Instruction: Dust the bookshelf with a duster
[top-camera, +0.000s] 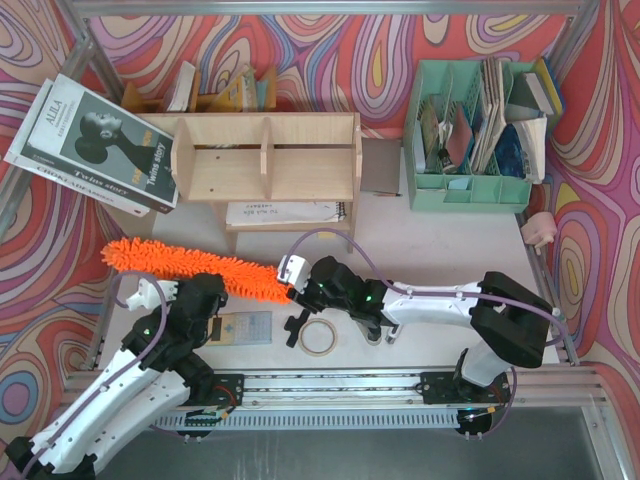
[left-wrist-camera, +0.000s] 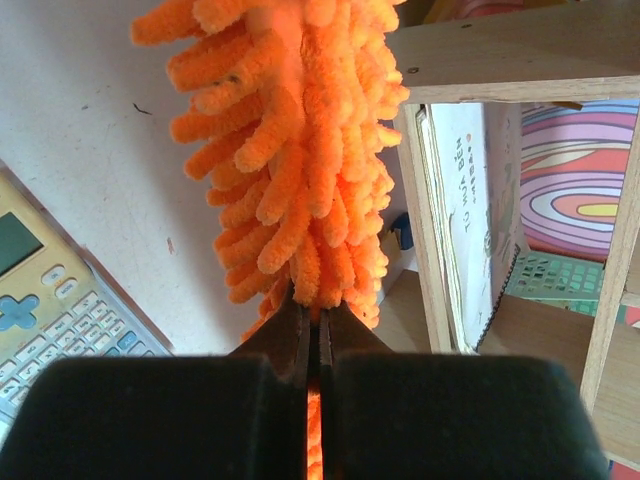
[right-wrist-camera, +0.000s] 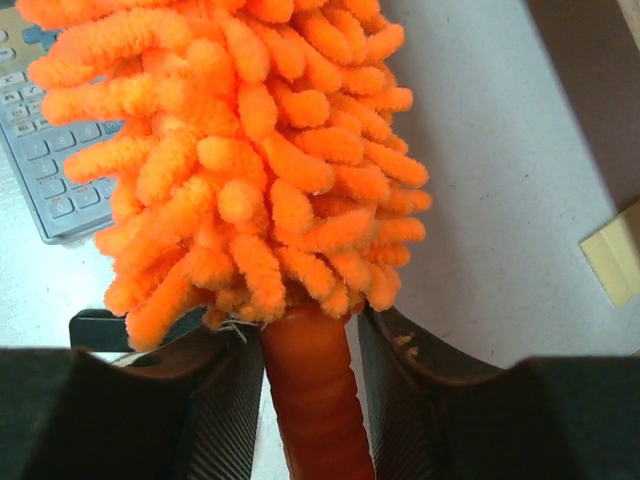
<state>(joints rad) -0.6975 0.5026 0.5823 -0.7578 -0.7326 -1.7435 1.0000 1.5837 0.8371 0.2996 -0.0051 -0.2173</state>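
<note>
I have the duster (top-camera: 180, 262) lying slantwise just on the near side of the bookshelf (top-camera: 300, 125), fluffy tip out to the left and handle (right-wrist-camera: 310, 390) toward the right. The bookshelf stands at the far middle of the table (top-camera: 420, 240), with a spiral notebook (top-camera: 285, 212) on its lower shelf.

My left pincer (left-wrist-camera: 310, 315) is pressed fully closed, pinching the orange fibres partway along the duster; only a thin sliver of orange shows between its fingers.

My right pincer (right-wrist-camera: 310, 330) sits around the smooth handle just below the fluff, one finger on each side and very close to it. I cannot tell whether they are pressing it yet.

A calculator (top-camera: 240, 327) and a tape roll (top-camera: 318, 338) lie near the arms, and a green file organizer (top-camera: 470, 190) sits at the far right.
</note>
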